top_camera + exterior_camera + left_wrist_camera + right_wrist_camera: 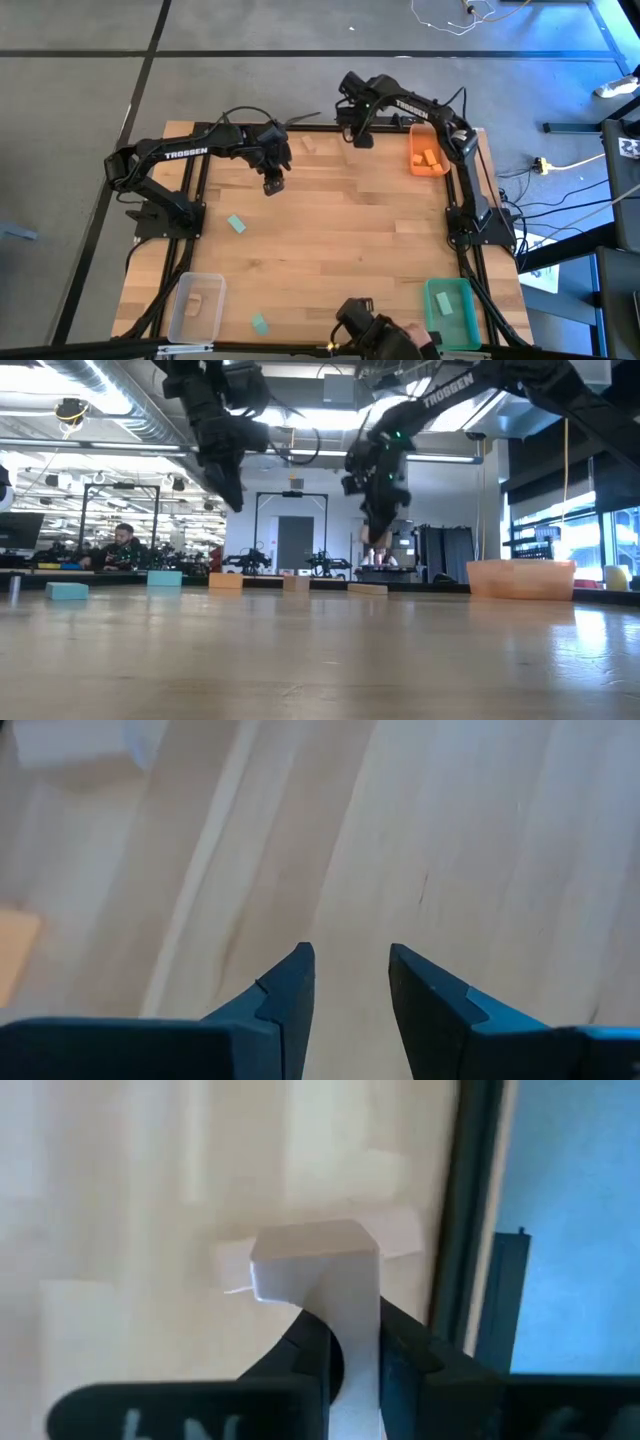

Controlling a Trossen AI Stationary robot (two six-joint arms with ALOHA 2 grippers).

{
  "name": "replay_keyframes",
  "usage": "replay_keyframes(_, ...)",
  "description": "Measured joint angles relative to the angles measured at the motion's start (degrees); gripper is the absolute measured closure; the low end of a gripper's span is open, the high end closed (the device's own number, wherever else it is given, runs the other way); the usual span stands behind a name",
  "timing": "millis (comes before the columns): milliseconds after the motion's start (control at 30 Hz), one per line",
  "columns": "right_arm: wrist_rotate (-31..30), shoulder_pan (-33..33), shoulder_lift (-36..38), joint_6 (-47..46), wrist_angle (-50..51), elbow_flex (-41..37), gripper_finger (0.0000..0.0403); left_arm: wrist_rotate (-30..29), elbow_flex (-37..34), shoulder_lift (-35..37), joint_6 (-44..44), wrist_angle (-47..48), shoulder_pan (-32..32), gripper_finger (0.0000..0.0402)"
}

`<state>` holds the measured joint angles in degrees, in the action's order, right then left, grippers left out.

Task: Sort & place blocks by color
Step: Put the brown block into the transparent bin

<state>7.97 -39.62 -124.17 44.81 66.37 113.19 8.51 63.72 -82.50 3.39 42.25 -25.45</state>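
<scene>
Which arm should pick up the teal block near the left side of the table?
Left, probably. The left gripper hangs open and empty nearer the teal block; the right gripper is shut on a pale block at the far edge.

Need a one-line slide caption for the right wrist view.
Right tool shut on a pale wood block, lifted near the table's dark edge rail.

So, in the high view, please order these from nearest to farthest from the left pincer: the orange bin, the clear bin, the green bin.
Measured from the left pincer:
1. Clear bin, near-left corner.
2. Orange bin, far-right edge; only slightly farther.
3. Green bin, near-right corner.
</scene>
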Motion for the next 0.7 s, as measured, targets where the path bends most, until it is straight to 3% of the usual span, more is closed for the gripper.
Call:
replay_keyframes(167, 1.14, 3.81, 0.08, -1.29, 8.94, 5.74, 0.0358, 0.03, 0.0, 0.0, 9.24, -0.08, 0.0, 0.028)
replay_keyframes(367, 13.35, 8.99, 0.1, -2.55, 18.0, 9.94, 0.0358, 0.57, 0.0, 0.0, 14.71, -0.09, 0.03, 0.028)
replay_keyframes(567, 14.21, 15.26, 0.19, -5.81, 22.58, 10.33, 0.0358, 10.1, 0.0, 0.05, 16.75, 0.27, 0.17, 0.028)
replay_keyframes(700, 14.2, 18.78, 0.21, -7.07, 22.78, 10.34, 0.0358, 12.58, 0.0, 2.34, 18.7, 1.77, 0.2, 0.0282)
